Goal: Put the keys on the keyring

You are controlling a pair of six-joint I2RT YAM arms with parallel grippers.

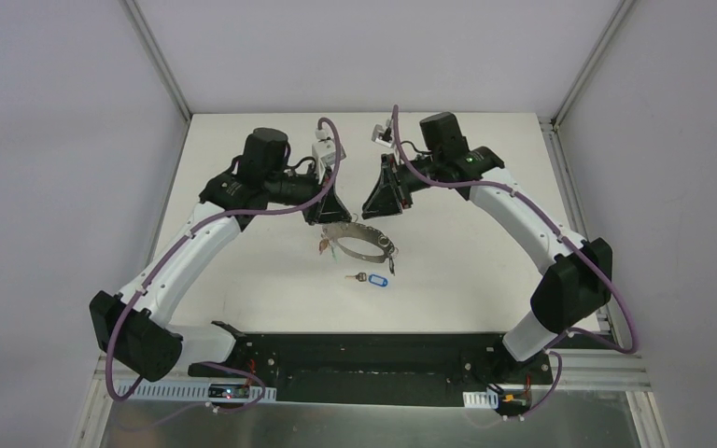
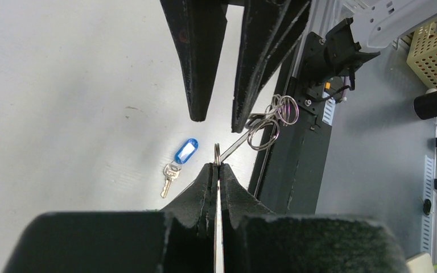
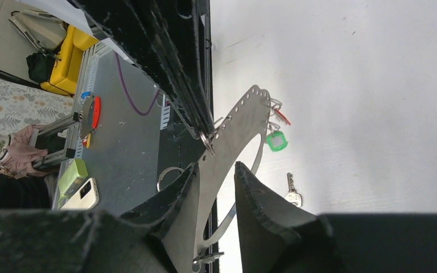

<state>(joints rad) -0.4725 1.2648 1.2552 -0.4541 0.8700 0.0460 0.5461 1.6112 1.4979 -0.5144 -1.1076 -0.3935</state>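
Closest to my left wrist camera, the left gripper point(image 2: 217, 170) was clamped shut on the thin edge of the keyring point(image 3: 240, 126). Across from it, the right gripper point(image 3: 217, 166) stood with its jaws parted and the keyring's flat band hanging beyond their tips; I couldn't tell whether either finger touched it. A green tag point(image 3: 275, 140) and a red tag point(image 3: 283, 116) dangled from the keyring's rim. Apart from the keyring, on its arm-base side, the blue-tagged key point(image 2: 185, 152) lay loose on the table point(image 2: 62, 85). Well past the keyring, off the table, a cream basket point(image 2: 427, 57) held something red.
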